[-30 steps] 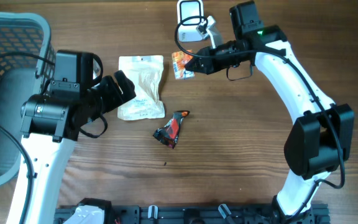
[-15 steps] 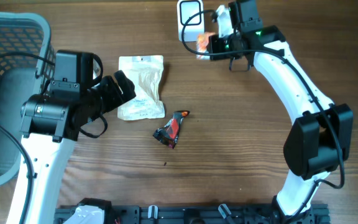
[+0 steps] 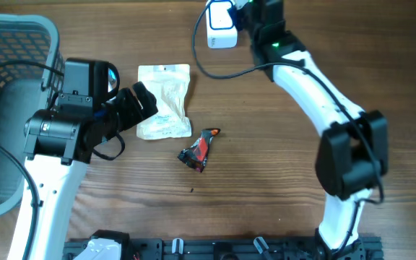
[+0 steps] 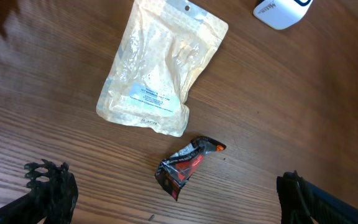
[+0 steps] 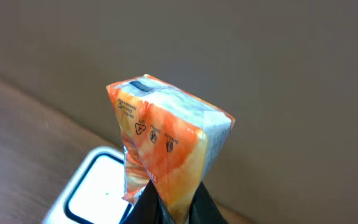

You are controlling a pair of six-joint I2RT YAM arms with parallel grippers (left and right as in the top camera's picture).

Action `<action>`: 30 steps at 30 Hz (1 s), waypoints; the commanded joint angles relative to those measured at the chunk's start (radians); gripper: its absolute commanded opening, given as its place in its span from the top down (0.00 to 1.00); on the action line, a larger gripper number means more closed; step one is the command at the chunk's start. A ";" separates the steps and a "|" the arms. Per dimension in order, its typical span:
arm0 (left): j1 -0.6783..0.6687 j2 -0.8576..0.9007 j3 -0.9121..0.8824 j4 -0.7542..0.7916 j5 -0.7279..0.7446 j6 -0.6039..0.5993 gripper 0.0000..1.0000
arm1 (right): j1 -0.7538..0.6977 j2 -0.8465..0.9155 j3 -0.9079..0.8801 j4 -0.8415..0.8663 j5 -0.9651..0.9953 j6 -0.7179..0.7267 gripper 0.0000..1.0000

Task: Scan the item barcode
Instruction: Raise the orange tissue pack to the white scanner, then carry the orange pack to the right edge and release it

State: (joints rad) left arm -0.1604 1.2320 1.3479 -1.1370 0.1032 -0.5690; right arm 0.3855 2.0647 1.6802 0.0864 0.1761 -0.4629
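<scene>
Orange packet [image 5: 166, 146] is being pinched at its lower edge by the right gripper [image 5: 166, 202], tilted, riding just above the white scanner [image 5: 89, 190]. Left gripper [image 3: 140, 107] is hovering well left of the scanner, fingers standing spread wide, gripping nothing. Pale pouch [image 3: 165, 101] is lying on the table [image 3: 266, 166] near the scanner. Dark wrapper [image 3: 199, 148] is lying farther off, beyond the pouch.

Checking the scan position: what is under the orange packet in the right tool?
The white scanner shows below the orange packet, which the right tool pinches. The packet and tool hide the scanner's right part; the packet's underside is not visible.
</scene>
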 commanded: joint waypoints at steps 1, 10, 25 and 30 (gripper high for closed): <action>0.005 -0.002 0.009 0.002 0.012 0.015 0.00 | 0.035 0.104 0.010 0.046 -0.042 -0.385 0.95; 0.005 -0.002 0.009 0.002 0.012 0.015 0.00 | 0.056 0.189 0.010 0.139 0.037 -0.440 0.95; 0.005 -0.002 0.009 0.002 0.012 0.015 0.00 | -0.051 0.163 0.010 0.139 0.215 0.241 0.96; 0.005 -0.002 0.009 0.002 0.012 0.015 0.00 | -0.201 0.061 0.010 -0.029 0.205 0.594 0.96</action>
State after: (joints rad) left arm -0.1604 1.2320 1.3479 -1.1366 0.1036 -0.5690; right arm 0.2764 2.2265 1.6779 0.1333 0.3485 -0.1711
